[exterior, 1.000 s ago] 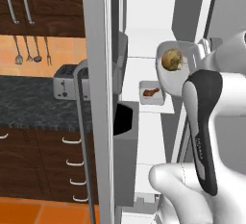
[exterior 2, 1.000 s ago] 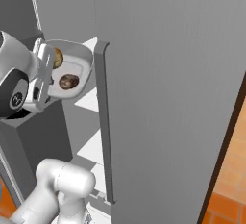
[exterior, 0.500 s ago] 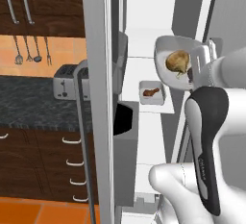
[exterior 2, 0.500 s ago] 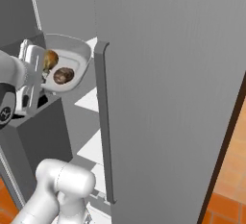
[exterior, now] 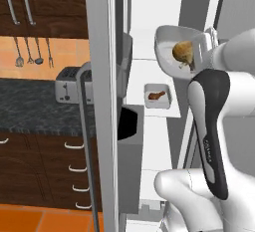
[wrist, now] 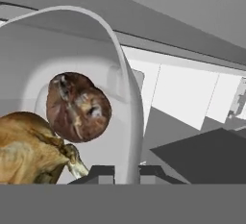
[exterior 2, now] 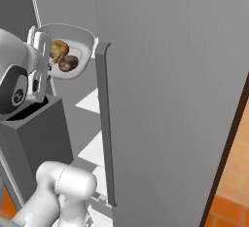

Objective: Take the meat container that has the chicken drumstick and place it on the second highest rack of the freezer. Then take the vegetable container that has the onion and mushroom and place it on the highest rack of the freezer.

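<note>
Vegetable container (exterior: 172, 52) tilted, rim clamped in gripper (wrist: 126, 172), in front of freezer (exterior: 149, 37)

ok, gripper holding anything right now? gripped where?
Yes: the gripper is shut on the rim of the white vegetable container, fingertips either side of its wall. The onion and mushroom lie inside.

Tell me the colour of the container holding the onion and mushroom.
White. The container shows best in the right base view, with the yellowish onion and dark-brown mushroom inside.

Glossy white arm (exterior: 234, 101) links (rounded), dark grey joint covers.
</note>
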Controlling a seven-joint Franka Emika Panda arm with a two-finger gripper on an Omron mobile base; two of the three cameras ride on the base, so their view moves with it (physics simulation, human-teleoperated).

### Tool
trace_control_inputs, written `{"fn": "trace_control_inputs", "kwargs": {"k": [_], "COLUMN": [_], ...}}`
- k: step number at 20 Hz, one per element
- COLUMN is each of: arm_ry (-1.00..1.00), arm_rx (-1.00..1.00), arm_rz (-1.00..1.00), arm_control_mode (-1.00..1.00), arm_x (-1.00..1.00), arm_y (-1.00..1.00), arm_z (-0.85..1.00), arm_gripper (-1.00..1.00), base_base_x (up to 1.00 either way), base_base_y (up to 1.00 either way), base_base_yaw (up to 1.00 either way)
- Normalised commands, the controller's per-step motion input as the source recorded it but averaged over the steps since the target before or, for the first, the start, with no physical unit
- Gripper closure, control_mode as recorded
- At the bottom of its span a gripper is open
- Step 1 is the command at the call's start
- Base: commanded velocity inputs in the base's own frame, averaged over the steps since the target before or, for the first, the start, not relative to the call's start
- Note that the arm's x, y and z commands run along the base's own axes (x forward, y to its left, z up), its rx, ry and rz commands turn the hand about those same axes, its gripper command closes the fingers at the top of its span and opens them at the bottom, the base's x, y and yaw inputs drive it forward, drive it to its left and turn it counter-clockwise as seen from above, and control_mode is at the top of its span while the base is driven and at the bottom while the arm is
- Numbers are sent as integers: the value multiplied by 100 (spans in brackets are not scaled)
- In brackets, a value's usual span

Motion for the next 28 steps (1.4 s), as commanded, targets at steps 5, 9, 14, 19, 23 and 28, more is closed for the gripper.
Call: {"fn": "trace_control_inputs", "kwargs": {"k": [5, 9, 14, 19, 23, 28], "arm_ry": [1, 0, 0, 0, -1, 0], "arm_rx": [0, 0, 0, 0, 0, 0], "arm_rz": [0, -4, -5, 0, 0, 0], "arm_control_mode": [-100, -100, -100, -100, -100, -100], "arm_x": [62, 47, 51, 23, 0, 22], "arm_y": [0, -2, -6, -16, -6, -13], "arm_z": [3, 3, 0, 1, 22, 39], "arm_gripper": [100, 100, 100, 100, 100, 100], "base_base_x": [0, 0, 0, 0, 0, 0], "base_base_y": [0, 0, 0, 0, 0, 0], "base_base_yaw": [0, 0, 0, 0, 0, 0]}}
